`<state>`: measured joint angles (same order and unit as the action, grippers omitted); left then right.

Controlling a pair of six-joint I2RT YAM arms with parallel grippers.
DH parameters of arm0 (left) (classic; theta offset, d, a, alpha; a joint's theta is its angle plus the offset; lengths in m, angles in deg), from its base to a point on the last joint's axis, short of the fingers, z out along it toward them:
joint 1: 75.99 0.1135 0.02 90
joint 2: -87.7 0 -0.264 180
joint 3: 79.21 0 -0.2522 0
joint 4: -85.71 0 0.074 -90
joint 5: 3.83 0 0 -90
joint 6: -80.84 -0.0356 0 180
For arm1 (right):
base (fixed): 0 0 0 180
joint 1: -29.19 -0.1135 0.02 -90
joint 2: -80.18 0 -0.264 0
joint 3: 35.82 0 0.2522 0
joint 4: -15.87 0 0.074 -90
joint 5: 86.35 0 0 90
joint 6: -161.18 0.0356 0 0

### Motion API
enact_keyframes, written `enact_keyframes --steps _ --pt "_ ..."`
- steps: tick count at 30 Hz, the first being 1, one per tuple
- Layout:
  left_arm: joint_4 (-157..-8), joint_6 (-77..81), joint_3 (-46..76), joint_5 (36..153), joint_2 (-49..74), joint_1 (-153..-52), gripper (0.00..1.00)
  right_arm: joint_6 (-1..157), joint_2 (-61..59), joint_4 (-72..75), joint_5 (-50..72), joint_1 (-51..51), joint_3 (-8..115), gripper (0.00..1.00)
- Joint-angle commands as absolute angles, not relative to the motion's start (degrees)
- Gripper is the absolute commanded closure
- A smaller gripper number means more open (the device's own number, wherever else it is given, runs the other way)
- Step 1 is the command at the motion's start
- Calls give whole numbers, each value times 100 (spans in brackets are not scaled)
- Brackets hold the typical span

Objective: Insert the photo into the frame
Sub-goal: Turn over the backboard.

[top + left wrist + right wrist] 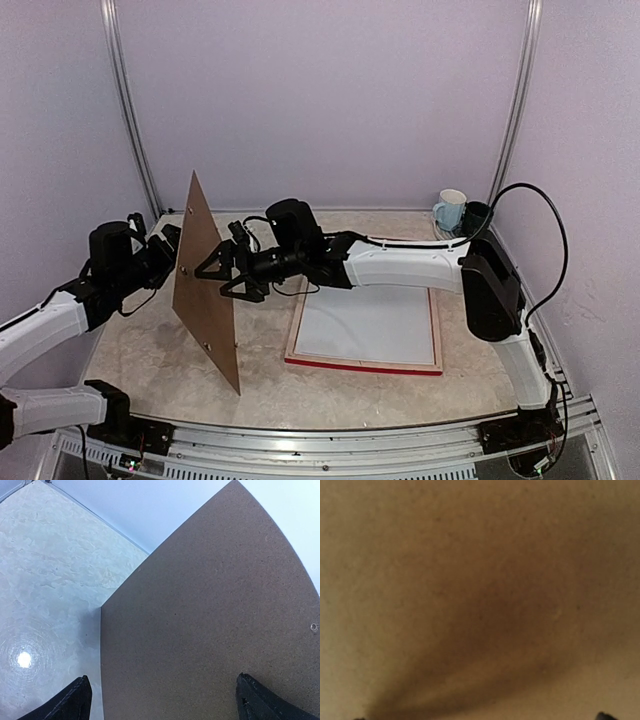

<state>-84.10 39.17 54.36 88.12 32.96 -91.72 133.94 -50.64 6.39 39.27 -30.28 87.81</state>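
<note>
The frame [362, 364] lies flat on the table right of centre, its red edge toward me, and a white sheet [365, 325] fills its opening. No photo shows in any view. A brown backing board [205, 285] stands upright on one edge between my two grippers. The left gripper [168, 256] is open, and its fingertips [79, 692] spread wide in front of the board's left face [210, 620]. From the right, the right gripper [222, 272] faces the board, open, so close that the brown surface [480, 580] fills the right wrist view.
A light blue mug [451, 210] and a dark mug [476, 217] stand in the back right corner. Pale walls and metal posts close the table on three sides. The right arm [400, 265] stretches over the frame's far edge.
</note>
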Motion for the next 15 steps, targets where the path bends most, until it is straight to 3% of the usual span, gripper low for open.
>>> enact_keyframes --steps 1,15 --pt "-8263 4039 5246 9129 3493 -9141 1 13367 -4842 804 3964 -2991 8762 1" --pt "-7497 4177 4486 9390 3892 -9103 1 13419 -5183 1031 4035 -2818 8301 1"
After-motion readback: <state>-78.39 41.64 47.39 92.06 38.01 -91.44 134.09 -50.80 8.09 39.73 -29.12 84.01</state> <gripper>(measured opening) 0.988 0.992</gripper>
